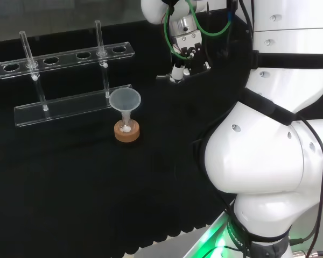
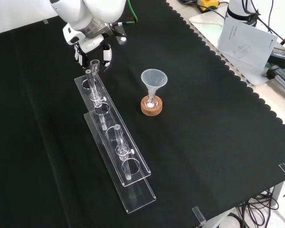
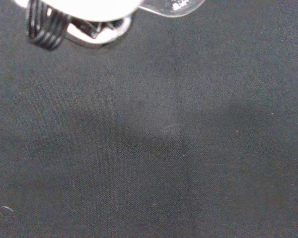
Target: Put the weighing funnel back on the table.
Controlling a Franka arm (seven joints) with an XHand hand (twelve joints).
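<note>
robot hand (image 1: 184, 56): raised over the table (image 3: 164, 148), fingers curled down on the clear weighing funnel (image 3: 176, 5), which is off the cloth | just beside hand: end of test-tube rack (image 2: 114, 142) | farther out: funnel (image 2: 154, 78) on cork ring (image 2: 151, 108), well apart

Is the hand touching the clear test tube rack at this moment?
Apart. In the head view the hand is well to the right of the test tube rack, with bare black cloth between them.
</note>
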